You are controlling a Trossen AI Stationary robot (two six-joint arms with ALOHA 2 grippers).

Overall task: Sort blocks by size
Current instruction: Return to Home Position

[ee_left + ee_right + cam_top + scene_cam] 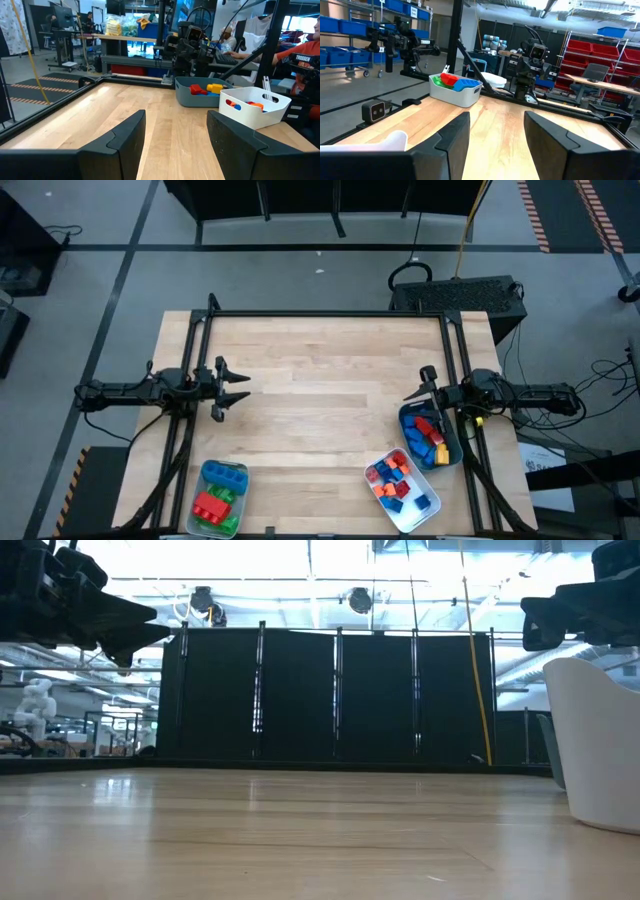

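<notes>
1. Wooden worktop (330, 360) fills the low view from the lens outward (mostly planks, with dark screens behind).
2. Left arm (120, 392) reaches in over the left edge. The left pincer (240, 387) hangs above the wood, released, its fingers about half open.
3. Right arm (535, 395) reaches in over the right edge. The right pincer (415, 385) hangs just past one end of the blue tray (197, 99), likewise released.
4. Grey tray (455, 95) sits at the left of the worktop's lower edge in the high view, holding long blocks (212, 502) in green, red and blue.
5. White tray (250, 117) sits at the right of that edge, holding small blocks (390, 478) in red, orange and blue.
6. Just beside it, under the right wrist, the blue tray holds blocks (425, 430) in red, blue and yellow.
</notes>
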